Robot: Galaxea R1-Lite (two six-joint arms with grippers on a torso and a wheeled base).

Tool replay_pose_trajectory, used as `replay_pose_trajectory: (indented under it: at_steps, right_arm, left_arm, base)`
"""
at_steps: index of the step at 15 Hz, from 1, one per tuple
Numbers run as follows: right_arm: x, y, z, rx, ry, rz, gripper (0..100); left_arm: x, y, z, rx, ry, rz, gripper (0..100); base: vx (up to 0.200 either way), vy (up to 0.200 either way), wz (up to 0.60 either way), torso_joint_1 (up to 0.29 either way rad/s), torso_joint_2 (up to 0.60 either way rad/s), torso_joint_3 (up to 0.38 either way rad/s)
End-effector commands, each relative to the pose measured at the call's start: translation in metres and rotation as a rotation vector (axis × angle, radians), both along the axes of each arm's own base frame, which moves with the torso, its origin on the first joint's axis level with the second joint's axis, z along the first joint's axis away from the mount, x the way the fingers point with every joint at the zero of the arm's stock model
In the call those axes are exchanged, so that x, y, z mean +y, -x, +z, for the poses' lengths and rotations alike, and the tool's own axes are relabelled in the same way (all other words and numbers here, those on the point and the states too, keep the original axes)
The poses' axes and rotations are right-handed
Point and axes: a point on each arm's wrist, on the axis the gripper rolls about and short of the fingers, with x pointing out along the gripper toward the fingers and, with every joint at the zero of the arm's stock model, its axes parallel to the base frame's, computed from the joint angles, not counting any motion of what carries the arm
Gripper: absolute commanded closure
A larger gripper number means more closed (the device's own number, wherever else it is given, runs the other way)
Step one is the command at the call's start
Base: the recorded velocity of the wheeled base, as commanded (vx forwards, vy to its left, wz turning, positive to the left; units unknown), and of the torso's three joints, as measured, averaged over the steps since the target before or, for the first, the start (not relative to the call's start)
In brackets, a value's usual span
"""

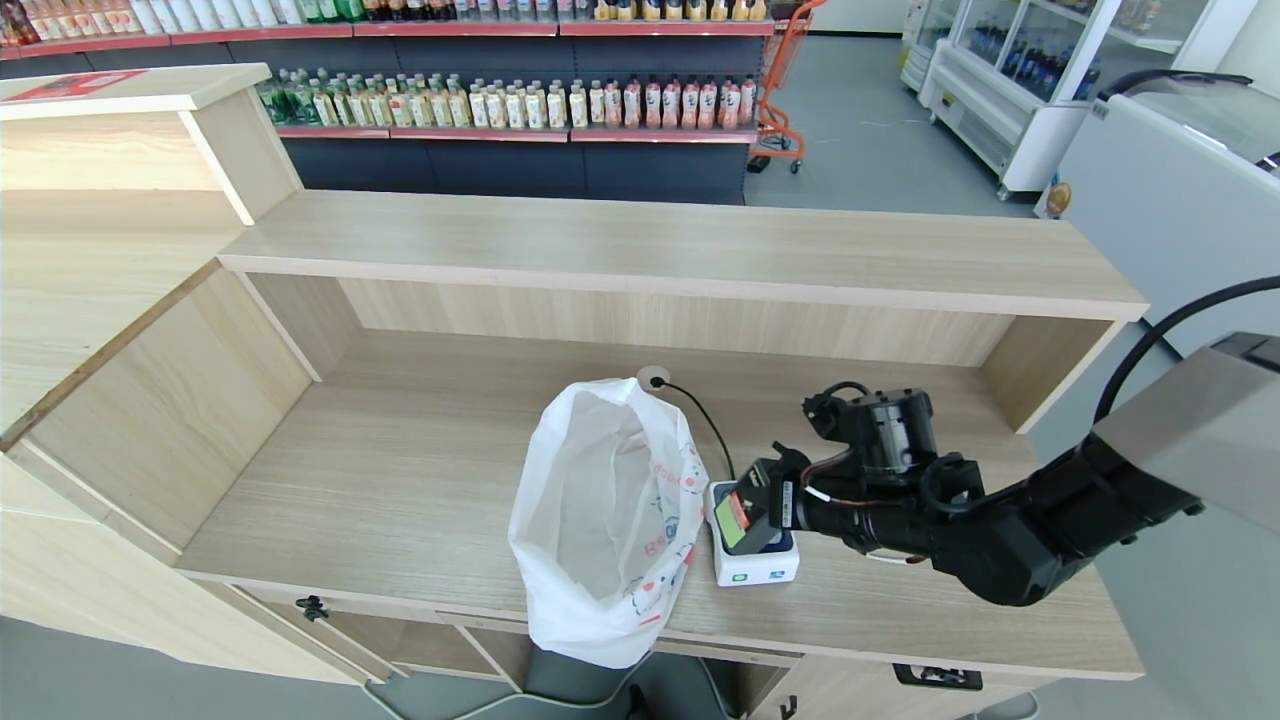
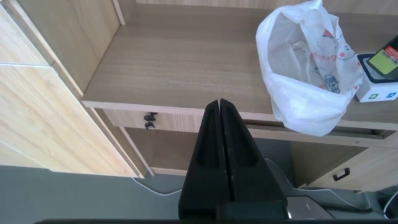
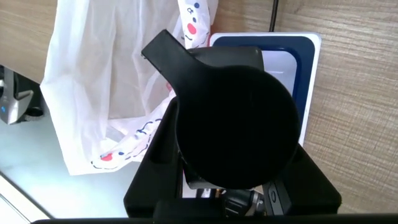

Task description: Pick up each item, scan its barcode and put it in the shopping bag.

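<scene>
The white shopping bag (image 1: 600,510) stands open on the lower counter, also in the left wrist view (image 2: 305,68) and the right wrist view (image 3: 106,87). Right beside it sits the white barcode scanner (image 1: 757,567) with its blue top (image 3: 292,53). My right gripper (image 1: 740,515) is shut on a small item with a green and red face (image 1: 731,522), held just above the scanner (image 2: 375,93); the item (image 2: 385,61) faces the bag side. A dark round shape hides the fingers in the right wrist view. My left gripper (image 2: 219,107) is shut and holds nothing, above the counter and out past its front edge.
A black cable (image 1: 705,420) runs from a hole in the counter to the scanner. A raised wooden ledge (image 1: 680,250) borders the back and side walls close in the lower counter. Drawers with black handles (image 2: 149,121) sit under the front edge.
</scene>
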Motion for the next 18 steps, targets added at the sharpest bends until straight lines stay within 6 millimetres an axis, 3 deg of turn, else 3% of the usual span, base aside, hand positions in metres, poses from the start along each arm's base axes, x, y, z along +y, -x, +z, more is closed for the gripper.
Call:
replay_pose_trajectory:
  at_steps: [1,14,16,18]
  right_arm:
    - [0.002,-0.002,-0.004,-0.007,-0.002,0.003,100]
    - [0.007,-0.006,-0.015,0.001,0.003,0.009,100]
    - [0.006,-0.005,-0.007,-0.016,-0.009,0.006,100]
    - [-0.003,0.003,0.017,-0.058,-0.037,-0.006,100]
  left_arm:
    - [0.0,0.0,0.0,0.002,0.0,0.0,100]
    - [0.0,0.0,0.0,0.001,0.0,0.0,100]
    - [0.0,0.0,0.0,0.001,0.0,0.0,100]
    - [0.0,0.0,0.0,0.001,0.0,0.0,100]
  base:
    - [0.0,0.0,0.0,0.0,0.0,0.0]
    - [0.0,0.0,0.0,0.0,0.0,0.0]
    - [0.0,0.0,0.0,0.0,0.0,0.0]
    - [0.0,0.0,0.0,0.0,0.0,0.0]
